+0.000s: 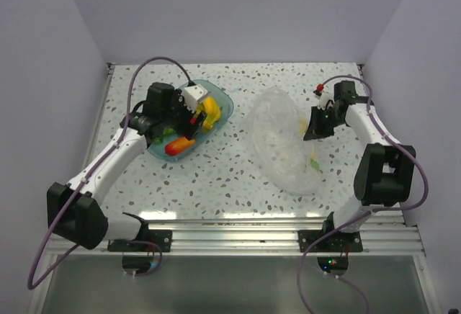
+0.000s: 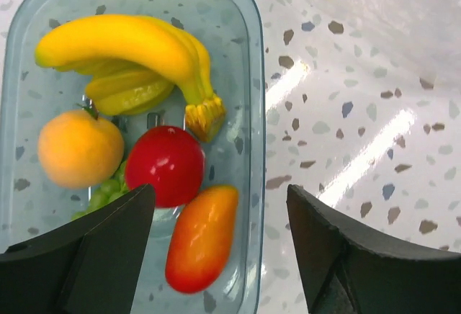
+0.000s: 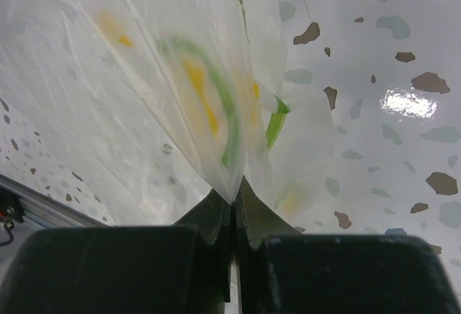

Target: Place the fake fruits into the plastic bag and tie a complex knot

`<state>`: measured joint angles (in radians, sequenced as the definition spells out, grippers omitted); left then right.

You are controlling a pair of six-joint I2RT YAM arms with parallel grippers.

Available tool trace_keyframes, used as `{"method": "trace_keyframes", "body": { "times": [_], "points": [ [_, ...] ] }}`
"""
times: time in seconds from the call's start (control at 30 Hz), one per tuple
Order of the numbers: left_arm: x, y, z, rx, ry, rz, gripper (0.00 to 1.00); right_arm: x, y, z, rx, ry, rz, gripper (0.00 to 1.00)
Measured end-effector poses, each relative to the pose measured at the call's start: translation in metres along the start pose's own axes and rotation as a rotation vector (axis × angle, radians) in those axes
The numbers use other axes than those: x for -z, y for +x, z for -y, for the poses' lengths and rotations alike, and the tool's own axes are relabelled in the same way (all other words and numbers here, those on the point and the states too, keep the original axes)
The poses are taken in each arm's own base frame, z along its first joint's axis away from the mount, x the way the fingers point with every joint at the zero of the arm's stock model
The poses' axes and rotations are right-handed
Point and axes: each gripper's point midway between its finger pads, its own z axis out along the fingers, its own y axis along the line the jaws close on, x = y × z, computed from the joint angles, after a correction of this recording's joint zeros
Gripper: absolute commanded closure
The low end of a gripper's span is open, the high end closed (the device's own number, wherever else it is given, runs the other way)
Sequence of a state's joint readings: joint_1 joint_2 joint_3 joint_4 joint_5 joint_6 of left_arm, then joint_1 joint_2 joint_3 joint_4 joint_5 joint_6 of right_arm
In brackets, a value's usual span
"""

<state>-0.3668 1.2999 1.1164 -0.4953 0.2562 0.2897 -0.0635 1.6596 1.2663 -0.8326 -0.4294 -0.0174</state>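
The teal tray holds a yellow banana bunch, an orange, a red apple, green grapes and an orange-red piece. My left gripper is open above the tray's edge, its jaws on either side of the orange-red piece without touching it. In the top view the left gripper hovers over the tray. The clear plastic bag lies at centre right. My right gripper is shut on the bag's edge, also seen in the top view.
The speckled table is walled at the back and both sides. A metal rail runs along the near edge. The bag has green and yellow print.
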Motion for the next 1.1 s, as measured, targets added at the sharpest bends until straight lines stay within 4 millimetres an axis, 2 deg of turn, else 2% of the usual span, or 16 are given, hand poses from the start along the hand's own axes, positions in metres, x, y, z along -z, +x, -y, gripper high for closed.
{"method": "trace_keyframes", "body": {
  "times": [0.07, 0.1, 0.3, 0.4, 0.5, 0.53, 0.8, 0.83, 0.87, 0.9, 0.97, 1.0, 1.03, 1.1],
  "points": [
    [-0.014, -0.011, -0.005, 0.042, 0.000, 0.022, 0.24, 0.000, -0.001, -0.001, -0.014, -0.001, 0.013, 1.00],
    [-0.030, -0.007, -0.007, 0.068, 0.007, -0.002, 0.25, -0.001, -0.001, -0.001, -0.020, -0.003, 0.016, 1.00],
    [-0.092, 0.010, -0.017, 0.140, 0.024, -0.081, 0.28, -0.001, -0.004, -0.003, -0.032, -0.012, 0.029, 1.00],
    [-0.111, 0.022, -0.018, 0.153, 0.036, -0.122, 0.29, -0.001, -0.004, -0.004, -0.032, -0.016, 0.028, 1.00],
    [-0.128, 0.030, -0.020, 0.159, 0.041, -0.141, 0.37, -0.001, -0.004, -0.005, -0.031, -0.020, 0.027, 1.00],
    [-0.133, 0.033, -0.020, 0.162, 0.042, -0.146, 0.43, -0.001, -0.004, -0.005, -0.031, -0.025, 0.027, 1.00],
    [-0.159, 0.052, -0.020, 0.175, 0.056, -0.187, 0.60, -0.005, -0.002, -0.007, -0.035, -0.045, 0.009, 1.00],
    [-0.161, 0.053, -0.020, 0.178, 0.057, -0.192, 0.69, -0.007, -0.001, -0.007, -0.038, -0.049, 0.003, 1.00],
    [-0.162, 0.054, -0.020, 0.185, 0.057, -0.194, 0.73, -0.008, 0.000, -0.007, -0.040, -0.055, 0.000, 1.00],
    [-0.162, 0.054, -0.019, 0.189, 0.059, -0.195, 0.82, -0.009, 0.000, -0.008, -0.042, -0.061, -0.005, 1.00],
    [-0.162, 0.053, -0.019, 0.191, 0.060, -0.195, 0.89, -0.010, 0.001, -0.008, -0.044, -0.067, -0.009, 1.00],
    [-0.161, 0.051, -0.020, 0.190, 0.061, -0.193, 0.97, -0.011, 0.001, -0.009, -0.045, -0.072, -0.010, 1.00],
    [-0.160, 0.048, -0.021, 0.186, 0.060, -0.187, 1.00, -0.011, 0.001, -0.011, -0.045, -0.080, -0.011, 1.00],
    [-0.153, 0.039, -0.020, 0.179, 0.064, -0.171, 1.00, -0.011, 0.001, -0.012, -0.046, -0.092, -0.013, 1.00]
  ]
}}
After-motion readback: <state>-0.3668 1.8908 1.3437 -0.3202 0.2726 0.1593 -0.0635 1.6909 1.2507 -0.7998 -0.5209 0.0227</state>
